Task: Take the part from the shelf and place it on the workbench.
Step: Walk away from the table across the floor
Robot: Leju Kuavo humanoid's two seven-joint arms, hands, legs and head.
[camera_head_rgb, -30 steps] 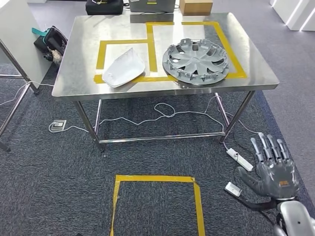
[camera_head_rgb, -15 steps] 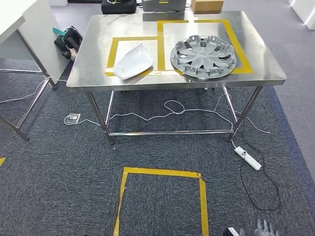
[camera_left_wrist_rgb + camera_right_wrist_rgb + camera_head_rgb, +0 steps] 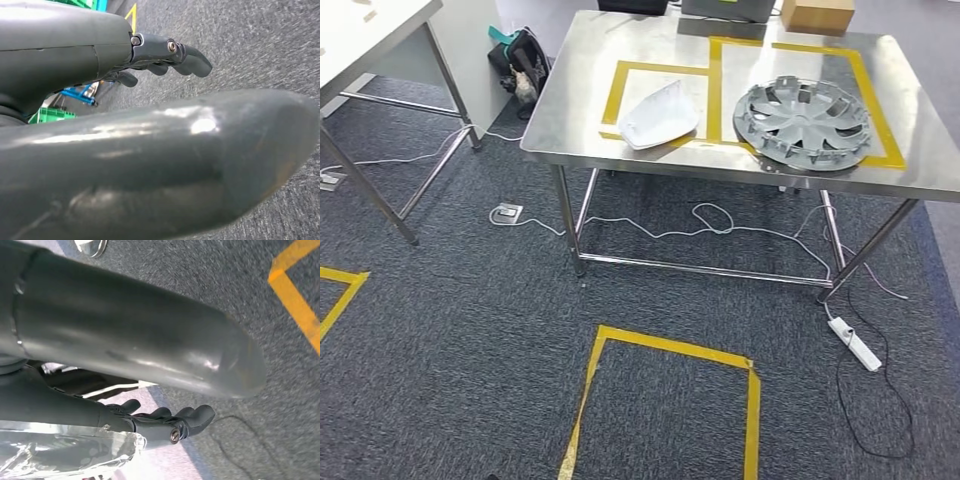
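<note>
Floor: dark grey carpet [image 3: 456,330] with a yellow tape square [image 3: 671,405] at 6 o'clock.
Workbench [image 3: 569,110]: steel, at 1 o'clock.
Parts: white part [image 3: 657,114] beside the grey wheel cover [image 3: 803,122], both on the bench.
Left hand [image 3: 158,55]: fingers extended, holding nothing.
Right hand [image 3: 166,422]: fingers extended, empty.

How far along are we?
Done: a white cover and a grey wheel cover lie on the workbench, at its yellow-taped boxes. In hand: nothing; the left hand and right hand hang empty above the carpet. Left: I cannot tell whether more parts wait on the shelf.
</note>
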